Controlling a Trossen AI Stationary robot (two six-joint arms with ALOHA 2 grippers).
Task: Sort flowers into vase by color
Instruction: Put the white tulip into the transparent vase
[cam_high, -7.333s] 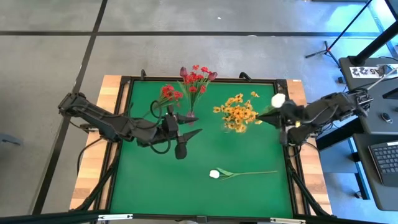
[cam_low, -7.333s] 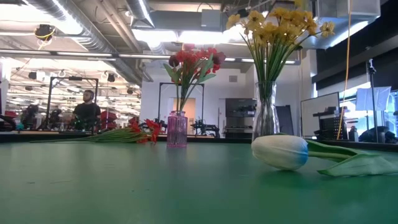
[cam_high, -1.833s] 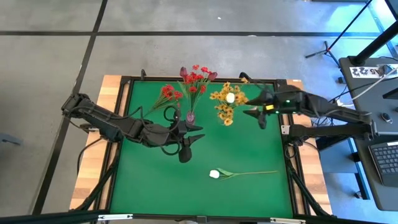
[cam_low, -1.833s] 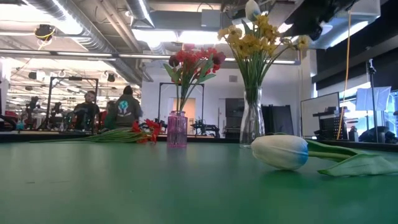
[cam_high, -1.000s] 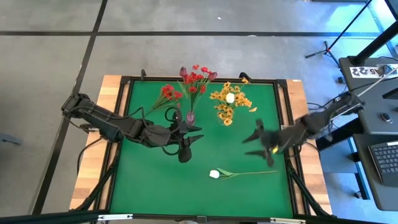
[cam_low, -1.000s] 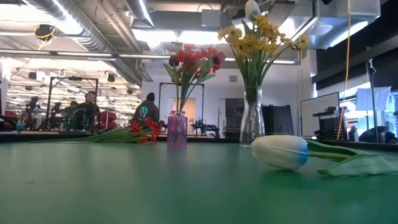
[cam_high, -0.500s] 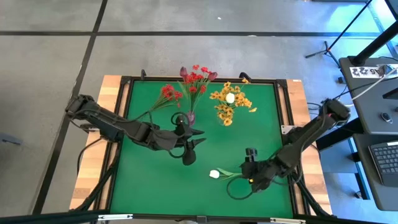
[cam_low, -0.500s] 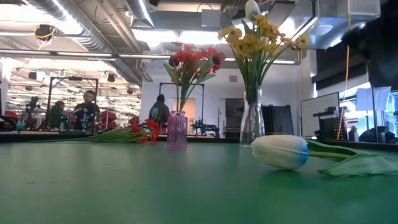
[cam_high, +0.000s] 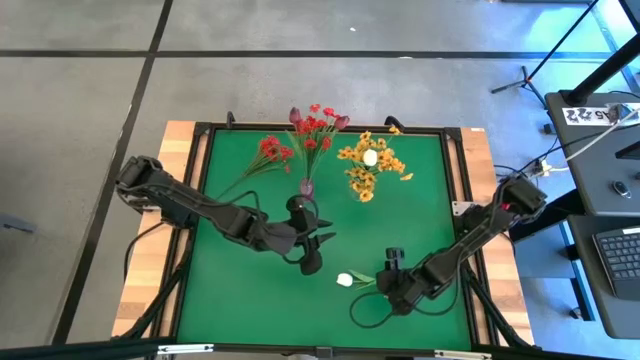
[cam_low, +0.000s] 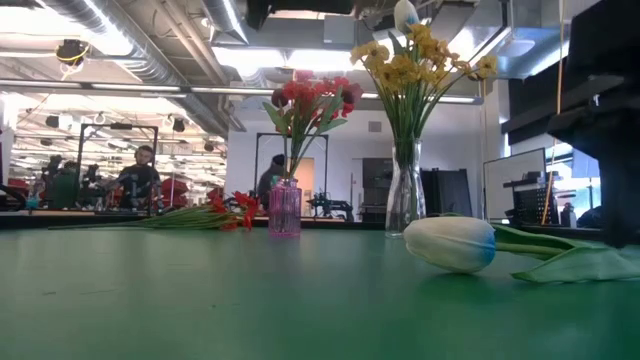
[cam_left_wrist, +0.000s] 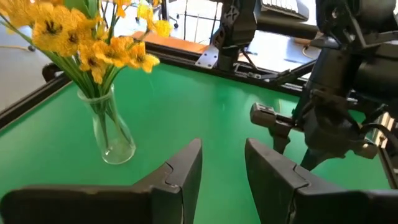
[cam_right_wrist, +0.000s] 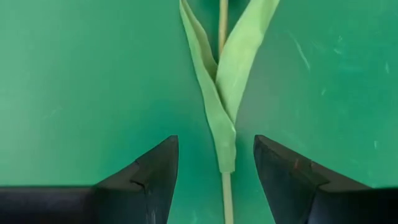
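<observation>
The single white bud on a long thin green stem (cam_high: 345, 280) lies flat on the green felt table top (cam_high: 240, 290), in the near half and right of centre, its head pointing toward the left arm's side and its stem running off under the right arm. That long axis is what the coming pick turns on: in the right wrist view the pale stem and its two folded green leaves (cam_right_wrist: 221, 93) run straight down the middle of the gap between the dark fingers (cam_right_wrist: 152, 177), so the jaws straddle the stem crosswise and need only come down and close. The right gripper (cam_high: 392, 288) is about half open with nothing in it, poised right over the stem just behind the bud. It is plainly the nearer tool.

The left gripper (cam_left_wrist: 222, 171) is partly open and empty; it hangs over the table's middle, near the bud but not aligned with it.

Toward the far edge stand a clear glass vase of yellow-orange sprays (cam_high: 368, 172), with one white bud already in it, and a small pink vase of red sprays (cam_low: 285, 208); a loose red spray (cam_high: 262, 158) lies flat beside that one.

The right fingertips stand only a little above the felt, and the stem's far end is hidden beneath the arm in the high view.
</observation>
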